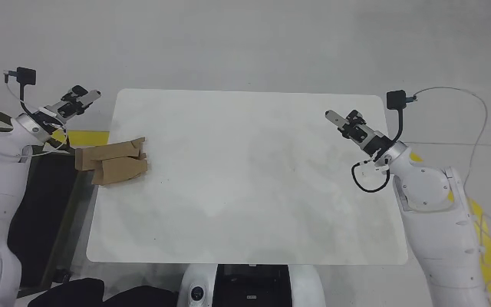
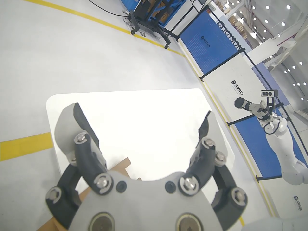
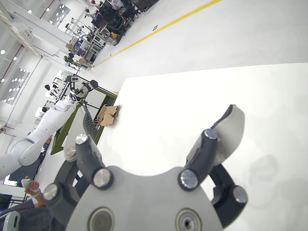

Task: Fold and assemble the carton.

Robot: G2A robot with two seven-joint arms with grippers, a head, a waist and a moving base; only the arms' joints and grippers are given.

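Note:
A flat, unfolded brown carton (image 1: 112, 162) lies at the left edge of the white table (image 1: 245, 176), partly hanging past that edge. My left gripper (image 1: 86, 97) hovers off the table's far left corner, beyond the carton, open and holding nothing. In the left wrist view its fingers (image 2: 79, 118) stand wide apart, with a corner of the carton (image 2: 122, 167) beneath them. My right gripper (image 1: 334, 117) hangs open over the table's right side, far from the carton. The right wrist view shows the carton (image 3: 107, 115) small at the table's distant edge.
A dark conveyor-like stand (image 1: 46, 207) runs alongside the table's left edge under the carton's overhang. Yellow floor lines (image 2: 84, 16) cross the floor beyond the table. Blue barrier panels (image 2: 209, 46) stand farther off.

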